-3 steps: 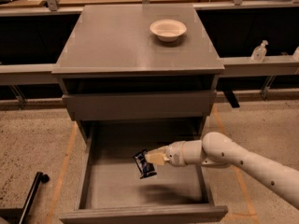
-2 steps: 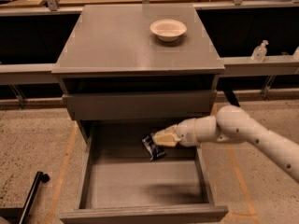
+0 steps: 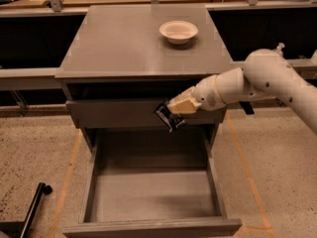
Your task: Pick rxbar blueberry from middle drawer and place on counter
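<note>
- The gripper [image 3: 174, 109] hangs just below the front edge of the counter [image 3: 129, 43], right of its middle.
- It is clenched on the rxbar blueberry [image 3: 168, 119], held tilted in the air above the open middle drawer [image 3: 148, 227].
- A cream bowl [image 3: 178, 31] sits toward the counter's back right corner.

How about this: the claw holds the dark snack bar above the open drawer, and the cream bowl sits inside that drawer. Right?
Not quite. The camera view shows the bowl on the counter, not inside the drawer. The gripper does hold the snack bar above the open drawer.
</note>
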